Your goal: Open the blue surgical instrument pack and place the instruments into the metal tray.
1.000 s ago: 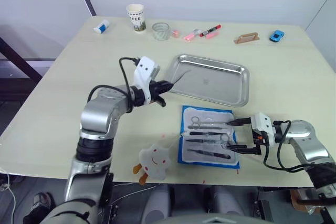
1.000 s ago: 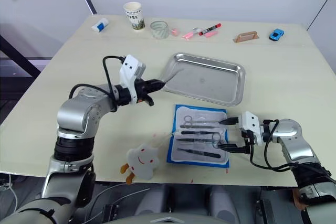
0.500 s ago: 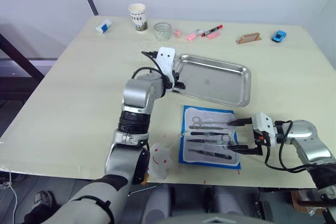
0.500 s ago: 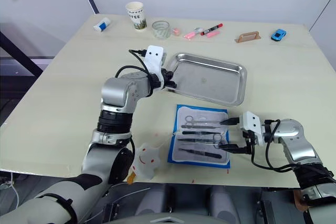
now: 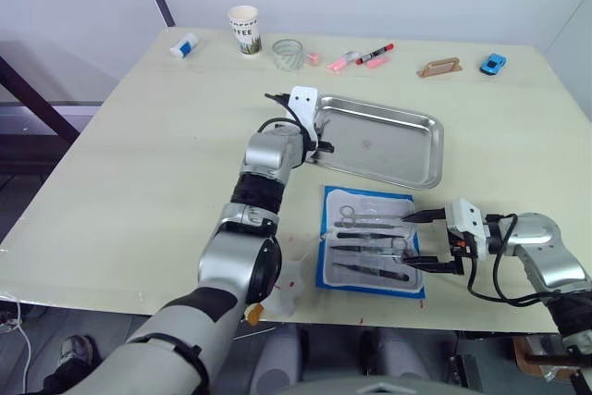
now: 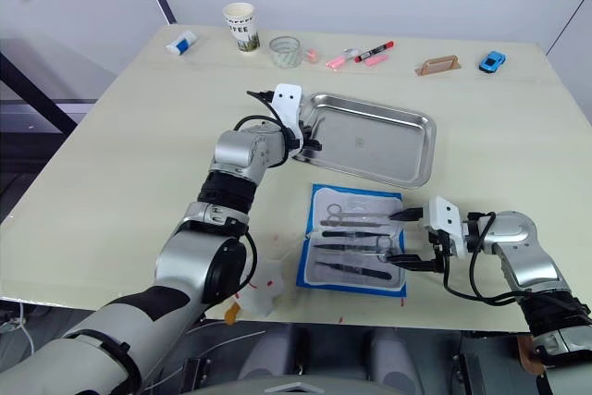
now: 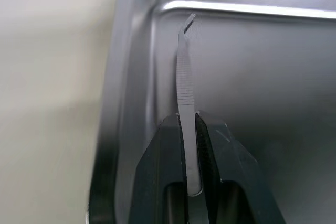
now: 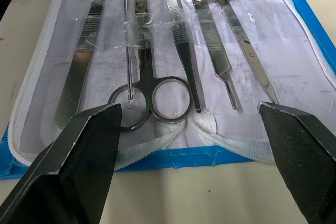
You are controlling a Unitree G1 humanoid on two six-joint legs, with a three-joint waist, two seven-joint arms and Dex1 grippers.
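Left hand (image 7: 188, 129) clamped on tweezers (image 7: 185, 82), tip over the metal tray (image 5: 421, 173) near its 9 o'clock corner, just inside the rim. Right hand (image 5: 424, 240) fingers apart, at 3 o'clock of the open blue surgical instrument pack (image 5: 326, 265), which lies at 6 o'clock of the tray. Remaining instruments (image 8: 152, 72) sit in the lining. Risk: releasing this close to the rim could drop the tweezers onto the surface (image 5: 139, 136); thin grip, may pivot.
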